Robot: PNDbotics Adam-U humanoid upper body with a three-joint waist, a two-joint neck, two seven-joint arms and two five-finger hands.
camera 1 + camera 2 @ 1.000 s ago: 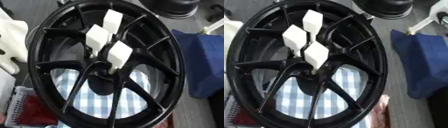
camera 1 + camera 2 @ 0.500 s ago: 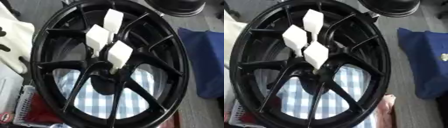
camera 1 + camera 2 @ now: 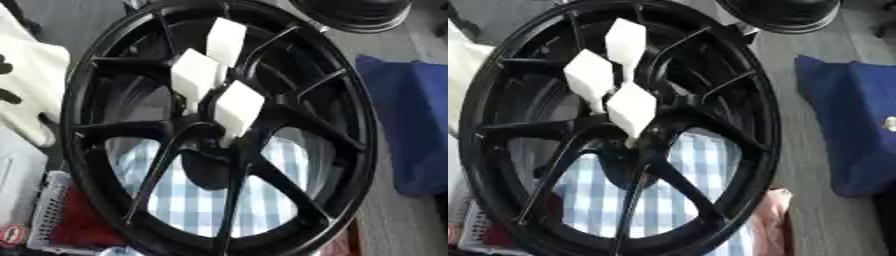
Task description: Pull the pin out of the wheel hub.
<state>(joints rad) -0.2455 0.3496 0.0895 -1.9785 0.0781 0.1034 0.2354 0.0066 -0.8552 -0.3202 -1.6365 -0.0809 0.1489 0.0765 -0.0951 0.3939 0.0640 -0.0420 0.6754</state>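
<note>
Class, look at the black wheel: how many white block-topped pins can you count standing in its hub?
3. One pin sits highest, toward the rim; a second pin is lower left of it; the third pin is lowest, nearest the hub's centre. Others could be hidden behind spokes.

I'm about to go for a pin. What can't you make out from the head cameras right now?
- Both robot hands: in neither eye view.
- White pins: three block-shaped heads show at the wheel hub; how each seats in it is hidden behind the heads.
- Wheel rim: lower edge cut off by the frame bottom.
- Checked cloth: seen only through the spokes.
- Blue item: cut off by the right edge; unidentifiable.
</note>
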